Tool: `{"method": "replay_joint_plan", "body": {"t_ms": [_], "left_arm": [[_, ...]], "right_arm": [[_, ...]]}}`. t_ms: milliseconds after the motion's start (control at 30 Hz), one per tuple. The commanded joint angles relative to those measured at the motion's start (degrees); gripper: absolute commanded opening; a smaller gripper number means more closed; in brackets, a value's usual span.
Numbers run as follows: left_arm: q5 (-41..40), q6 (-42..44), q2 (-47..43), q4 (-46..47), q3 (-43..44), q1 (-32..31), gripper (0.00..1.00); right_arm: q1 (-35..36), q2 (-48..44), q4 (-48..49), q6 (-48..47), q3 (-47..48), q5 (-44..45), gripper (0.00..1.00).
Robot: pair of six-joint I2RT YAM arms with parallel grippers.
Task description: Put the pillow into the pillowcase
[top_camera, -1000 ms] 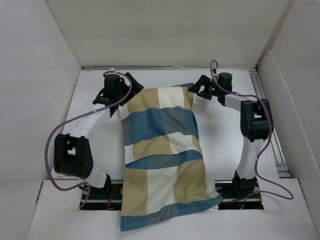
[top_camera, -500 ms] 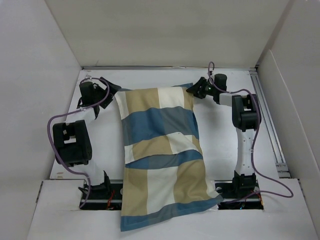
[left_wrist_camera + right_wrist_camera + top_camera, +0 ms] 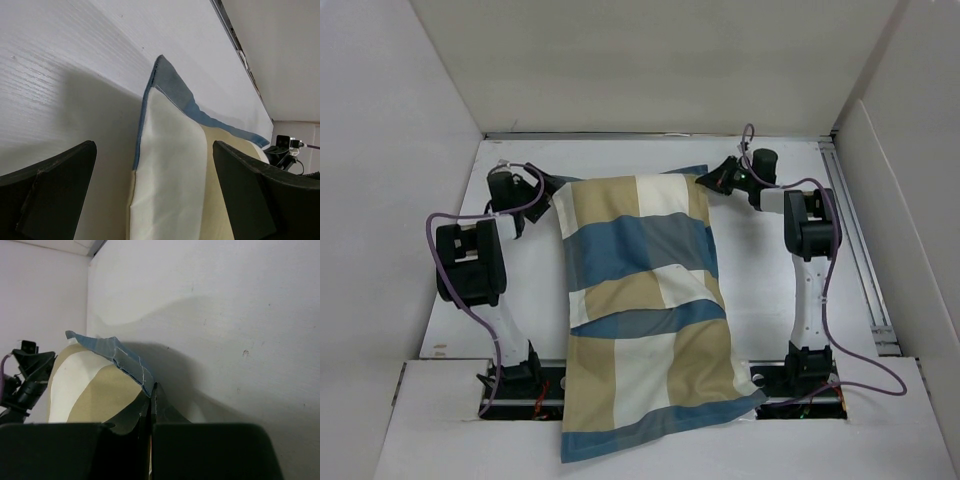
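The checked pillowcase (image 3: 640,300) lies lengthwise down the middle of the white table (image 3: 760,270), bulging, with its near end over the front ledge. No pillow shows in any view. My right gripper (image 3: 706,180) is at the far right corner and shut on the pillowcase's blue hem (image 3: 125,362), the fabric pinched between the jaws (image 3: 152,390). My left gripper (image 3: 544,186) stands open just left of the far left corner. In the left wrist view that corner (image 3: 170,150) lies between the spread fingers (image 3: 55,185), which are clear of it.
White walls enclose the table on the left, back and right. A metal rail (image 3: 855,230) runs along the right side. Purple cables (image 3: 445,290) loop off both arms. The arm bases (image 3: 510,385) stand at the front ledge on either side of the pillowcase.
The right gripper has shut on the pillowcase's far right corner. The left arm drew back to the left and folded, and its open gripper now points at the far left corner.
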Motion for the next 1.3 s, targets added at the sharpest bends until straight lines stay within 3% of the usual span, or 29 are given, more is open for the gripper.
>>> {"method": "replay_joint_plan", "body": {"t_ms": [0, 233, 333, 367, 400, 467, 667, 900, 933, 1100, 1200, 1267], "left_arm": [[0.73, -0.14, 0.79, 6.43, 0.90, 0.14, 1.00], [2.49, -0.67, 7.98, 11.89, 5.03, 0.14, 1.00], [5.03, -1.20, 10.97, 13.12, 6.44, 0.14, 0.72], [5.04, -1.20, 11.50, 14.34, 7.05, 0.14, 0.57], [5.04, -1.72, 12.03, 14.88, 7.05, 0.14, 0.23], [5.04, -1.72, 12.04, 16.02, 7.05, 0.14, 0.00], [7.58, -1.72, 5.55, 19.54, 8.37, 0.14, 0.00], [11.81, -2.25, -9.04, 9.88, 19.61, 0.14, 0.00], [11.81, -2.25, -10.88, 5.00, 21.45, 0.14, 0.00], [12.33, -1.02, -19.76, -9.27, 40.86, 0.14, 0.00], [14.00, -1.02, -24.07, -13.41, 51.21, 0.14, 0.00], [10.33, 1.34, -28.38, -16.91, 57.21, 0.14, 0.00]], "right_arm": [[-0.43, -1.63, 6.97, 1.93, -0.10, -3.27, 0.00], [0.09, -2.24, 10.15, 2.73, -2.47, -4.43, 0.00], [0.62, -2.77, 12.33, 2.73, -3.53, -4.43, 0.00], [0.62, -3.38, 13.13, 3.43, -4.31, -5.13, 0.00], [0.62, -3.38, 14.79, 4.30, -4.32, -5.13, 0.00], [1.14, -4.09, 15.33, 4.31, -4.32, -6.27, 0.00], [1.15, -10.58, 15.86, 4.31, -5.98, -6.89, 0.00], [0.53, -28.58, 13.41, 6.86, -7.75, -5.84, 0.00], [0.53, -31.04, 12.09, 6.86, -6.53, -5.31, 0.00], [-0.70, -46.58, 2.26, 7.90, 1.20, -4.69, 0.00], [-3.41, -53.63, 2.24, 12.12, 7.42, -5.57, 0.00], [-6.04, -61.45, 1.63, 14.42, 10.61, -4.27, 0.00]]}}
